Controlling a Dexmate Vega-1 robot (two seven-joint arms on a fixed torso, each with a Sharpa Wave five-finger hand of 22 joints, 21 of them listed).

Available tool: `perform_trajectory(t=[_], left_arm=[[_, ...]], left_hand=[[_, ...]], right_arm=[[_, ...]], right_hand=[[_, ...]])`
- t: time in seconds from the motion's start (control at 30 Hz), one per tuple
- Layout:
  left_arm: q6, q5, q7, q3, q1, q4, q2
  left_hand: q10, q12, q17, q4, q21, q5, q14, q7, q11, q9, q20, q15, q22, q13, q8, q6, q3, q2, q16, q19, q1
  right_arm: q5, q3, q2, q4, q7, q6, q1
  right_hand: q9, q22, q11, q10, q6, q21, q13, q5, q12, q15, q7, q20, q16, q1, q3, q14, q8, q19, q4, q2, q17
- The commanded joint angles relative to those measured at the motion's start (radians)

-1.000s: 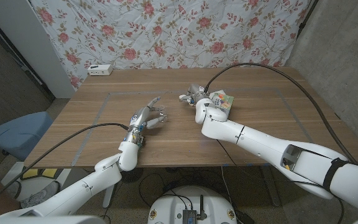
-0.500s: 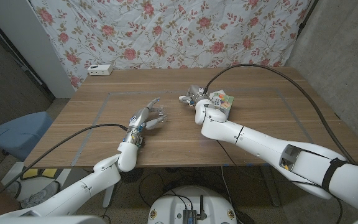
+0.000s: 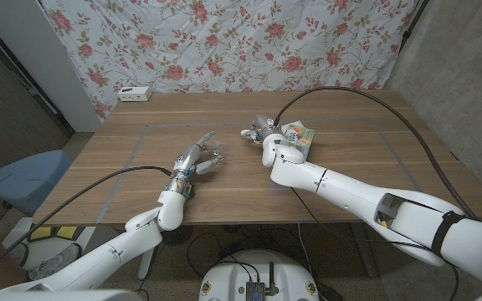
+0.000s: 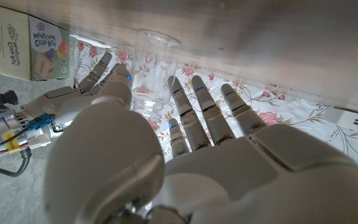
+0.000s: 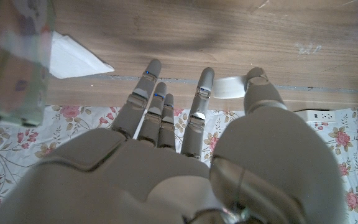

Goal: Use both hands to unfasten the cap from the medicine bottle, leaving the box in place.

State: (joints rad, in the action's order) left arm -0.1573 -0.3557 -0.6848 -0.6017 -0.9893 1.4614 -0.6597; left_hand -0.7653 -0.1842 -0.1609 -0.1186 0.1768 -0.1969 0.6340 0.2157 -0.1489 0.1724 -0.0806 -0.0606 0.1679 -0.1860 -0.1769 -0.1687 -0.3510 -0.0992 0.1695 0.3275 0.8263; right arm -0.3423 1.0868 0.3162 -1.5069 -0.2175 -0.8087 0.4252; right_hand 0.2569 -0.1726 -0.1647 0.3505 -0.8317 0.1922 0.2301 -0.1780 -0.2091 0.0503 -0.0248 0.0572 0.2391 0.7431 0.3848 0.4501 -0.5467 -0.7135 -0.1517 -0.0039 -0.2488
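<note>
A clear medicine bottle (image 4: 149,65) stands on the wooden table just beyond my left hand (image 4: 185,155), framed between its thumb and its spread fingers; I cannot tell if they touch it. In the head view the bottle (image 3: 210,135) is only a faint glint ahead of my left hand (image 3: 199,158), which holds nothing. My right hand (image 3: 264,134) is at mid-table and pinches a small white cap (image 5: 229,87) between thumb and a finger; the cap (image 3: 248,131) pokes out toward the bottle. The printed box (image 3: 300,135) lies right beside that hand, also in the left wrist view (image 4: 47,48).
A white power strip (image 3: 134,94) sits at the table's far left corner against the floral curtain. A white triangular sheet (image 5: 73,56) lies on the wood next to the box. A blue chair (image 3: 23,177) stands off the table's left side.
</note>
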Motion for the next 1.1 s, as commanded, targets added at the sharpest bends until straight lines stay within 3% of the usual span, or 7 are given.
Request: perform_trajectory(t=[0.03,0.37,0.7,1.1], left_arm=[[0.006,0.02,0.026,0.007,-0.003,0.015,-0.005],[0.02,0.036,0.065,0.016,-0.008,0.051,-0.018],[0.066,0.073,0.101,0.045,-0.041,0.118,-0.035],[0.1,0.085,0.096,0.074,-0.068,0.169,-0.044]], left_hand=[[0.027,0.006,-0.004,0.002,0.001,-0.011,-0.026,0.003,0.006,0.003,-0.01,-0.097,0.002,-0.003,0.002,0.015,0.015,-0.006,-0.002,-0.017,-0.013],[0.099,0.006,-0.003,0.01,0.001,-0.024,-0.08,0.003,0.006,0.003,-0.031,-0.076,0.002,-0.003,0.002,0.048,0.048,-0.017,-0.001,-0.058,-0.041],[0.207,0.007,-0.003,0.03,0.0,-0.04,-0.185,0.003,0.025,0.002,-0.044,-0.015,0.003,-0.002,0.002,0.096,0.088,-0.013,-0.004,-0.12,-0.09],[0.252,0.006,-0.003,0.035,0.001,-0.048,-0.219,0.003,0.033,0.003,-0.052,-0.013,0.003,-0.001,0.0,0.108,0.1,-0.006,-0.002,-0.145,-0.103]], right_arm=[[0.006,-0.002,-0.004,0.02,0.005,0.011,-0.006],[0.009,-0.003,-0.006,0.032,0.006,0.02,-0.008],[0.015,-0.002,-0.012,0.047,0.009,0.021,-0.009],[0.027,0.007,-0.004,0.045,0.045,0.015,-0.018]], right_hand=[[0.002,0.001,0.004,0.0,0.0,0.001,0.002,-0.003,0.004,-0.005,-0.003,-0.004,0.0,-0.002,0.006,0.0,-0.005,0.0,-0.001,-0.001,-0.001],[0.0,0.001,0.004,0.0,0.002,0.001,0.002,-0.003,0.004,-0.004,-0.004,-0.003,-0.001,-0.005,0.006,-0.002,-0.005,0.001,0.0,-0.003,-0.002],[-0.002,0.001,0.001,-0.014,0.029,-0.002,0.003,-0.002,0.008,0.001,0.002,0.004,-0.004,-0.013,0.001,-0.014,0.004,0.01,0.004,-0.005,-0.004],[-0.01,0.001,-0.016,-0.054,0.122,-0.006,0.005,-0.003,0.017,0.022,0.025,0.01,-0.02,-0.036,-0.007,-0.046,0.042,0.033,0.008,-0.021,-0.001]])
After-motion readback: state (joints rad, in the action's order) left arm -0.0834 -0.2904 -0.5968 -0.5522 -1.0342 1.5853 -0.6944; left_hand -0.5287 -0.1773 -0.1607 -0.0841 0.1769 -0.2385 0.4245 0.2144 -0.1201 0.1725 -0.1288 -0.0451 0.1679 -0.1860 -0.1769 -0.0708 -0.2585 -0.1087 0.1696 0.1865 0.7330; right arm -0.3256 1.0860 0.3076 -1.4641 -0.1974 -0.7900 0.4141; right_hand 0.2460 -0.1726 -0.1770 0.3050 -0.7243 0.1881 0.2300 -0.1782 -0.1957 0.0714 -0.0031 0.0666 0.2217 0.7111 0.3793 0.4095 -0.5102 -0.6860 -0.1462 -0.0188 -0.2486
